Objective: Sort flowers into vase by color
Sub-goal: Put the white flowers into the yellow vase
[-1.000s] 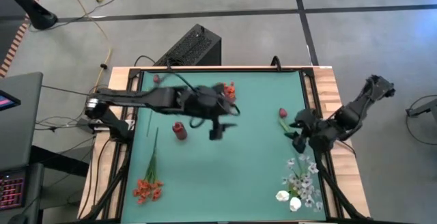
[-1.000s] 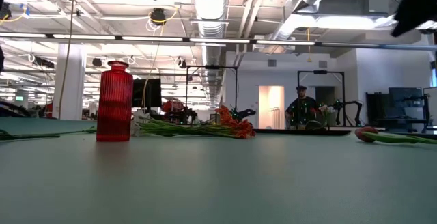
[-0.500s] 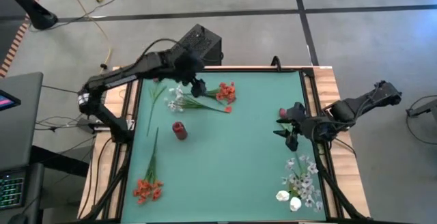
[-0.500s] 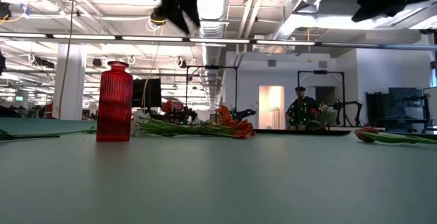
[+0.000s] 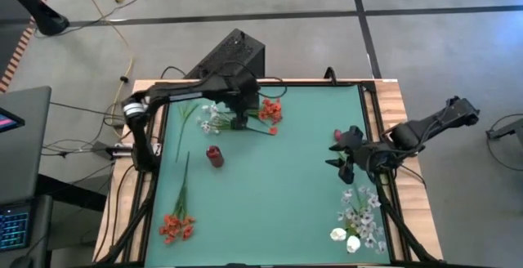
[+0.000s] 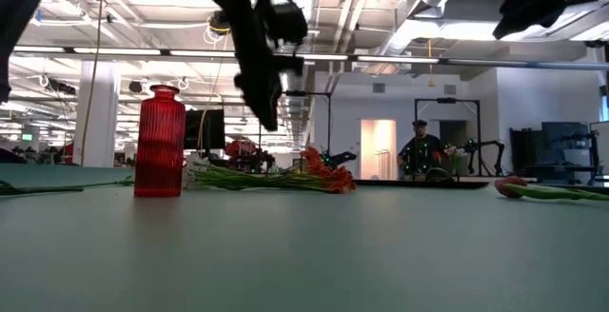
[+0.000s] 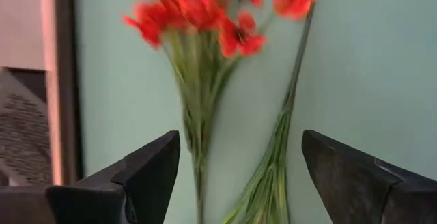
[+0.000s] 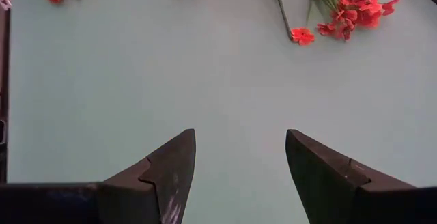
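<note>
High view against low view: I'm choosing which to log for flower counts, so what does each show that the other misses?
Only the high view shows the white flowers at the right near corner and the orange flowers at the left near corner. Only the low view shows the room behind, with a person far off. Both show the red vase, the orange cluster by the far edge, the dark red bud, the right gripper, open over the table's right side, and the left gripper, open above those stems.
</note>
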Robot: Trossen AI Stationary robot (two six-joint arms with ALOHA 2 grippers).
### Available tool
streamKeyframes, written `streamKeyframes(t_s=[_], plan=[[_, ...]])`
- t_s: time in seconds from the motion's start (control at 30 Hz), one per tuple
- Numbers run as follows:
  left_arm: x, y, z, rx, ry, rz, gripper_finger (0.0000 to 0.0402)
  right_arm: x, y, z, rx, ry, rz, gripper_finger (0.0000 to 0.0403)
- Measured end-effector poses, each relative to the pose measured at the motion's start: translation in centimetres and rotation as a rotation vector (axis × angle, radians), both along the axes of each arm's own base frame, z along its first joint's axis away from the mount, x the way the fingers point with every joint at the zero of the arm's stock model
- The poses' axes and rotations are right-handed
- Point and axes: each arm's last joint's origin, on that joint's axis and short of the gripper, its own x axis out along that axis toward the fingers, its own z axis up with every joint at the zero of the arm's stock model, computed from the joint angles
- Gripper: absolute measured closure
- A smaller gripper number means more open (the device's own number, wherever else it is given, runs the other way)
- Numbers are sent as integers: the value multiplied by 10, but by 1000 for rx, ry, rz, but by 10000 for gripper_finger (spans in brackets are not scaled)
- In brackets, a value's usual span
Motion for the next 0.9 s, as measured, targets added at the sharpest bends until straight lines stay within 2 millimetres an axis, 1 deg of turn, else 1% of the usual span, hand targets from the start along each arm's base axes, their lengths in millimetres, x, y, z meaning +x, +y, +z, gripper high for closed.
streamKeyframes(t_s=[0.17, 0.27, 0.47, 0.57, 0.63, 0.73, 0.8, 0.9], plan=[[10, 2, -39, -72, 108, -35, 106, 4, 2, -4, -11, 23, 0, 148], [13, 1, -55, -102, 167, -48, 107, 5, 3, -5, -13, 31, 2, 148], [16, -2, -78, -136, 248, -56, 107, 6, 3, -6, -4, 47, 22, 148], [17, -2, -86, -126, 279, -53, 114, 5, 3, -6, -6, 49, 22, 148], [17, -2, -88, -125, 293, -51, 130, 5, 3, -6, -6, 50, 22, 148], [17, -1, -87, -122, 286, -48, 169, 5, 3, -6, -6, 50, 23, 148], [17, -2, -87, -125, 290, -38, 205, 5, 3, -6, -6, 50, 22, 148], [15, -2, -85, -123, 305, -34, 269, 5, 3, -6, -6, 50, 22, 148]])
